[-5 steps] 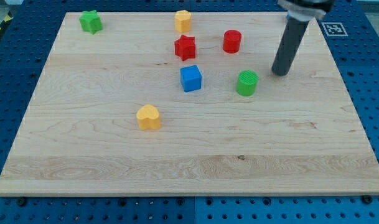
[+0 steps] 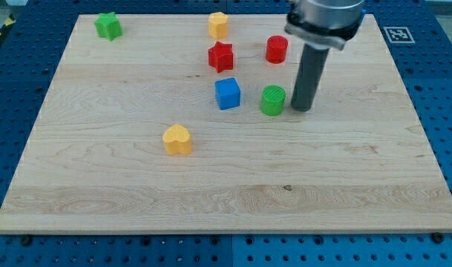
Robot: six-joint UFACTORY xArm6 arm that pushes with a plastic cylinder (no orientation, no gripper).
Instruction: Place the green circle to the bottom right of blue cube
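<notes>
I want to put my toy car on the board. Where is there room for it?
The whole bottom of the board is bare, below the yellow heart. The view's right side past my tip is free too. It is crowded up top in the middle, around the blue cube, green circle and red star.

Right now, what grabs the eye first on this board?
The dark rod coming down from the view's top, my tip planted just right of the green circle, close but with a narrow gap between them. That circle sits level with the blue cube, to its right, not yet below it. Around them: a red star and red cylinder above, a lone yellow heart-like block lower left.
</notes>
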